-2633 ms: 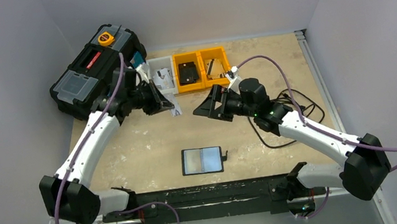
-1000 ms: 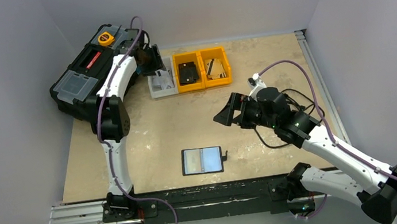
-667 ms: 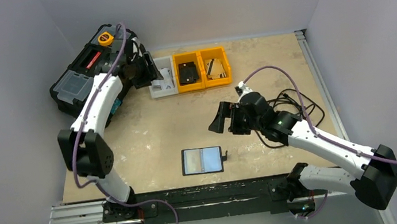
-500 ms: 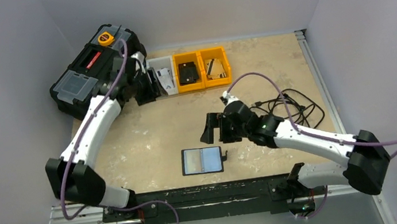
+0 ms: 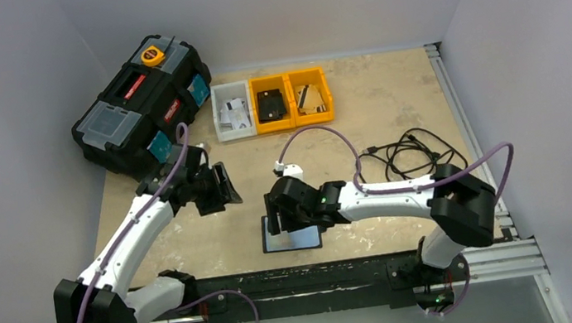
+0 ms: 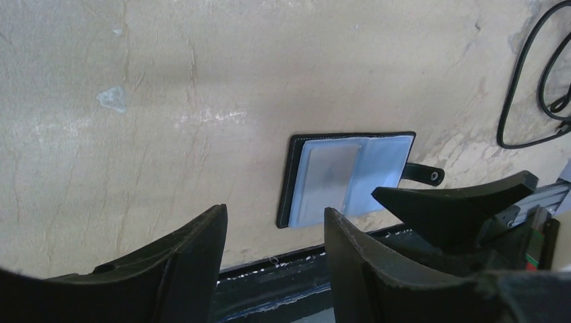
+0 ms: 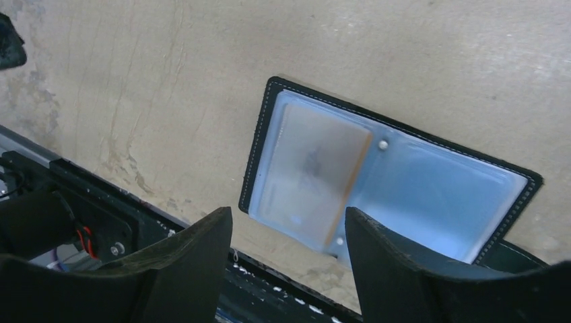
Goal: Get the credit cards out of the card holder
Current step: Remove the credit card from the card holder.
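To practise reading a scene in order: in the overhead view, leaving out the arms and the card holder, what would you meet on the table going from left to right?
Black toolbox → white bin → first orange bin → second orange bin → black cable.

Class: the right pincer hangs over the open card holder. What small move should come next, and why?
Probably lower the right pincer onto the edge of the card. The pincer is open and above the card holder, which lies open and flat, and the card sits in its pocket, ungripped.
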